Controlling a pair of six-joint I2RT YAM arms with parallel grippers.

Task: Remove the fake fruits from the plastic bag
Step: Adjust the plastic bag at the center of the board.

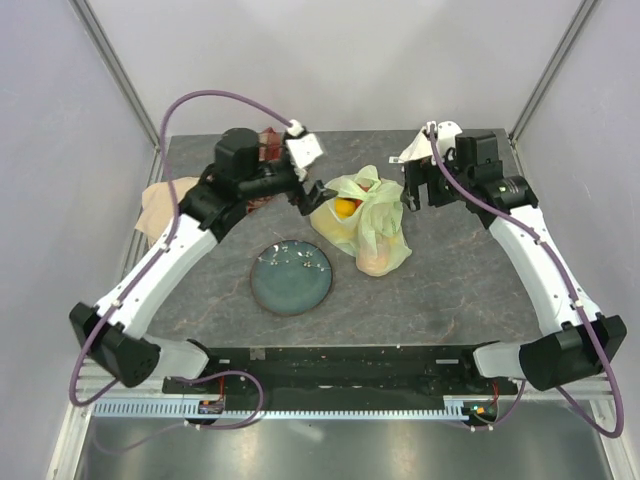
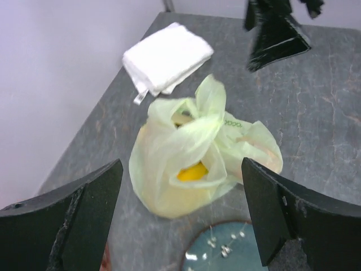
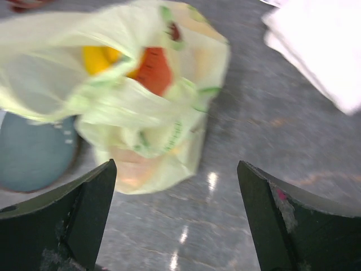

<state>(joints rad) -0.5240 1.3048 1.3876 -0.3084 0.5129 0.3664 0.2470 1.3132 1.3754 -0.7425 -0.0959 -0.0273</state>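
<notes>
The pale yellow-green plastic bag (image 1: 365, 222) lies bunched on the table's middle, its mouth partly open. A yellow fruit (image 1: 346, 208) shows in the opening, and an orange-pink peach (image 1: 376, 258) shows through the film at the near end. In the right wrist view the bag (image 3: 141, 107) shows the yellow fruit (image 3: 98, 57), a red watermelon slice (image 3: 152, 70) and the peach (image 3: 128, 164). My left gripper (image 1: 308, 192) is open and empty just left of the bag (image 2: 186, 141). My right gripper (image 1: 413, 195) is open and empty just right of it.
A blue-grey plate (image 1: 291, 276) sits in front of the bag, toward the left. A white folded towel (image 1: 415, 150) lies at the back right. A red checked cloth (image 1: 268, 148) lies behind the left arm. A beige cloth (image 1: 160, 205) hangs at the left edge.
</notes>
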